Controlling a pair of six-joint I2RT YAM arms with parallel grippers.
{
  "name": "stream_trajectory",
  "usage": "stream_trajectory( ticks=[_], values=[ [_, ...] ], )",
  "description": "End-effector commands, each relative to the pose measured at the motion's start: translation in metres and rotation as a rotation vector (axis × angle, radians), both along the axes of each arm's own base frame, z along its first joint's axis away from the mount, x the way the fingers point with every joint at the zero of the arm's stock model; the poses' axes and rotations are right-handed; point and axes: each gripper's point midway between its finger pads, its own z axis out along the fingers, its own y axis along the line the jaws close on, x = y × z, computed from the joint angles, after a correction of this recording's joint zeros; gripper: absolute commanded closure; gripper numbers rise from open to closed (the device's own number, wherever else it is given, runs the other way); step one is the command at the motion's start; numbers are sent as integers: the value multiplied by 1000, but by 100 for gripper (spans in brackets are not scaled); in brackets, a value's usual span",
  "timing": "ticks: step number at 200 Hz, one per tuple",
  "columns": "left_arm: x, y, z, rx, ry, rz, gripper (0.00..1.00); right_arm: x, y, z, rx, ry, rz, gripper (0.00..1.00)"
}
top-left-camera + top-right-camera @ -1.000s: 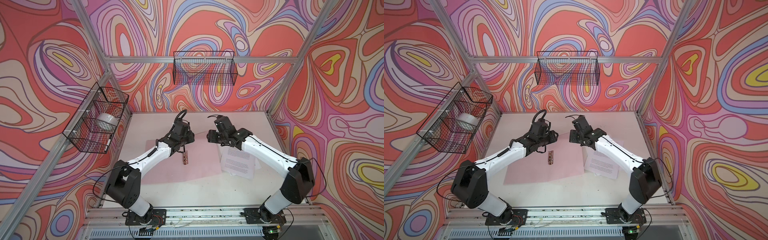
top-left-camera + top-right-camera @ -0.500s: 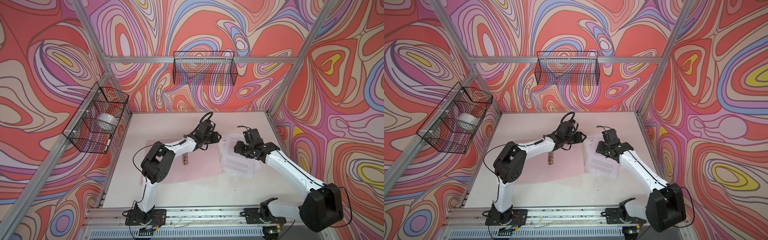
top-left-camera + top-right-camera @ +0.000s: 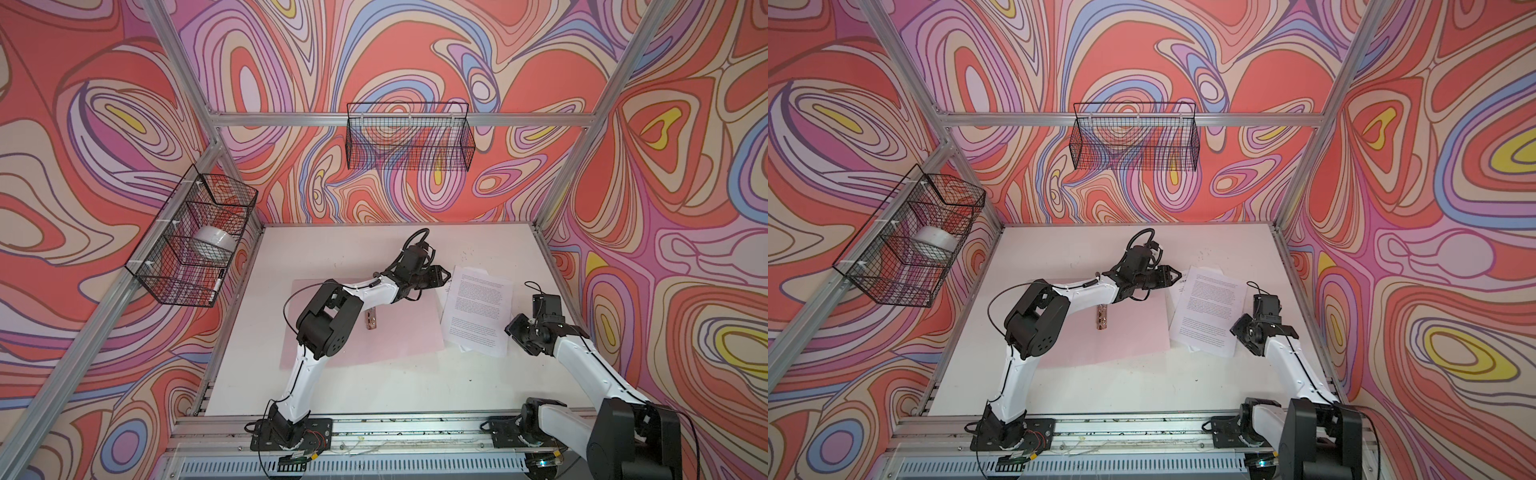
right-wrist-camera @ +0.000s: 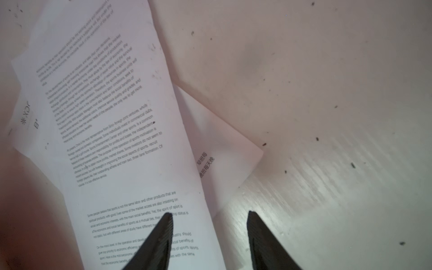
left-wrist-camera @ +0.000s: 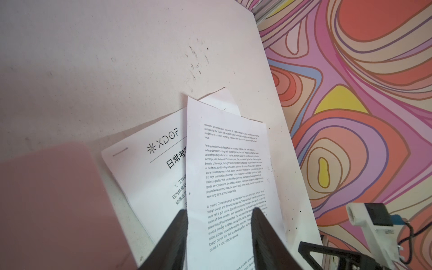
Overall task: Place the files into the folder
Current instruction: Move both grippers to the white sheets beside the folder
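The folder [image 3: 399, 332] lies flat at the middle of the tabletop [image 3: 332, 249]. It is a thin pale-pink rectangle with a small brownish clip [image 3: 371, 320] on its surface, and the left arm crosses above it. The left pincer [image 3: 444, 276] hangs at the folder's 1 o'clock corner. In the left wrist view its fingers [image 5: 180, 233] stand apart with nothing between them, above the papers.

The files [image 3: 478, 307] lie just at 3 o'clock of the folder, outside it, in a loose fanned pile of white sheets. The top sheet [image 5: 226, 163] carries dense paragraphs of black text. Under it, a headed sheet [image 5: 152, 163] shows a logo, a heading and a numbered list. At the pile's 4 o'clock edge is the right pincer [image 3: 510, 328], released. One finger [image 4: 163, 231] is over the top sheet and the other over bare tabletop.

A black wire basket [image 3: 166, 266] hangs on the 9 o'clock wall and holds a white round thing [image 3: 214, 245]. A second wire basket [image 3: 409, 145] hangs on the 12 o'clock wall.

The tabletop is white and flecked with small dark marks. The walls [image 3: 83, 124] bear red, pink, lilac and yellow swirls, framed by aluminium posts [image 3: 183, 54].
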Motion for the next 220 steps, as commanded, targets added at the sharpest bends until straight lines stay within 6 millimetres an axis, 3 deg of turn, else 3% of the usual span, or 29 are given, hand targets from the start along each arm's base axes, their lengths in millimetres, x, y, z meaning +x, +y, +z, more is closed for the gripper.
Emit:
stream_trajectory(
  ticks=[1,26,63,110,220],
  values=[
    [-1,3,-12,4,2,-2,55,16,-6,17,-16,-109,-23,47],
    [-4,3,-18,-4,15,-4,55,21,-5,19,-6,-115,-6,50],
    [-6,2,-27,-11,33,-9,56,29,1,11,18,-115,43,64],
    [-8,2,-29,-21,35,-28,56,37,1,12,54,-190,74,62],
    [-1,2,-40,-44,72,-35,57,39,-3,-15,122,-89,36,65]
  ],
)
